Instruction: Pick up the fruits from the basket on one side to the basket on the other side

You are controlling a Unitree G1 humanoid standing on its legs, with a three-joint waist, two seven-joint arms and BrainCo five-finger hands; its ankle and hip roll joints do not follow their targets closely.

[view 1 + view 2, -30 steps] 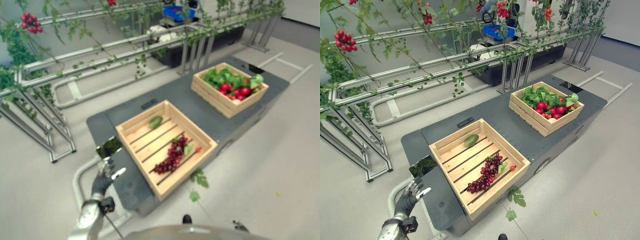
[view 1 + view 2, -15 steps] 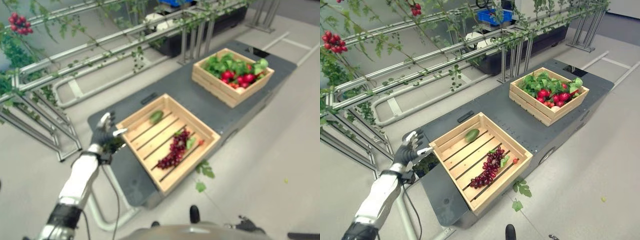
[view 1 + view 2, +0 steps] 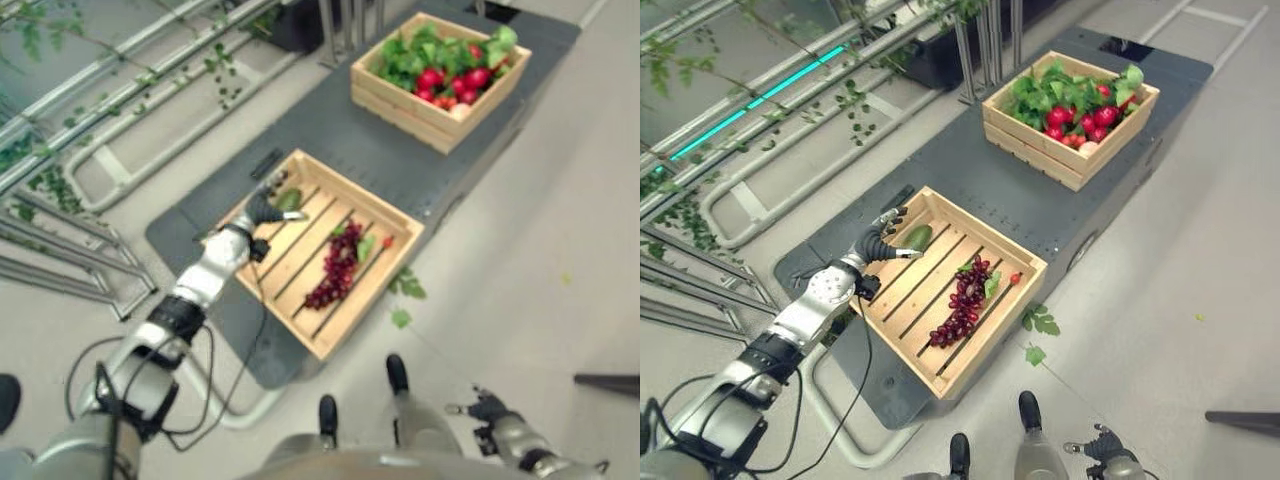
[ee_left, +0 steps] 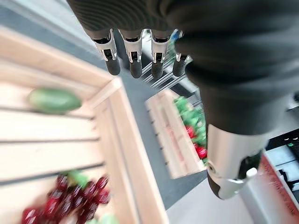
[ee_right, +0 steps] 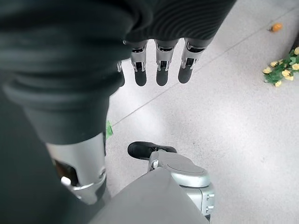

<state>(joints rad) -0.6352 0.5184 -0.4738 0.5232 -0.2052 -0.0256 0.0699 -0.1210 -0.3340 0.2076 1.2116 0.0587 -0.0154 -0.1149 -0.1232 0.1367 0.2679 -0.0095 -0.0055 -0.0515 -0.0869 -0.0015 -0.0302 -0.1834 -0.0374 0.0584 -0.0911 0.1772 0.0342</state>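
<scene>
The left hand (image 3: 878,243), fingers straight and empty, hovers at the near crate (image 3: 992,314) just beside the green fruit (image 3: 916,237). Grapes (image 3: 962,303) lie mid-crate; the far crate (image 3: 1030,150) sits well apart on the bench (image 3: 970,190). A careless reach could nudge the smooth fruit away. The right hand (image 3: 1102,456) hangs relaxed.

— What does the left side look like from your seat?
— I see a silver-grey left arm (image 3: 800,310) of rounded segments, broken by dark bands, coming from seven o'clock. The left hand (image 3: 878,243) has a dark ribbed cover (image 4: 196,28).
— And its fingers?
— Silver fingers (image 4: 134,51) with dark rounded tips, and a thick silver thumb (image 4: 231,163). My right hand (image 3: 487,408), at five o'clock, matches.
</scene>
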